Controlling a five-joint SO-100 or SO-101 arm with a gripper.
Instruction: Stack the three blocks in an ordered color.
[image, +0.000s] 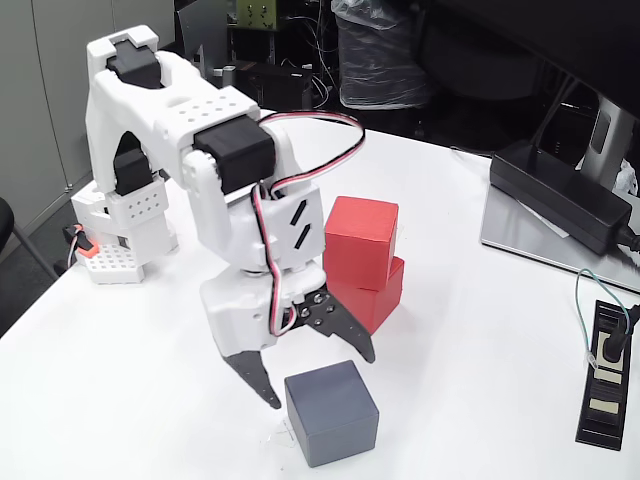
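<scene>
Fixed view: white printed arm's black two-finger gripper (318, 378) spread open, empty, just above-left of matte slate-grey cube (332, 413) on white table (470, 350). Two bright red cubes (362, 262) stacked behind. Advice: centre jaws over grey cube, descend straight, close squarely.

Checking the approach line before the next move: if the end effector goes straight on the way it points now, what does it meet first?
Probably the white table: the open end effector points down, beside the grey block's top corner, though depth is unclear.

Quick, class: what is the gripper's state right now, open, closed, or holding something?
Gripper: open, holding nothing, its fingers spread just above and behind the grey block.
</scene>
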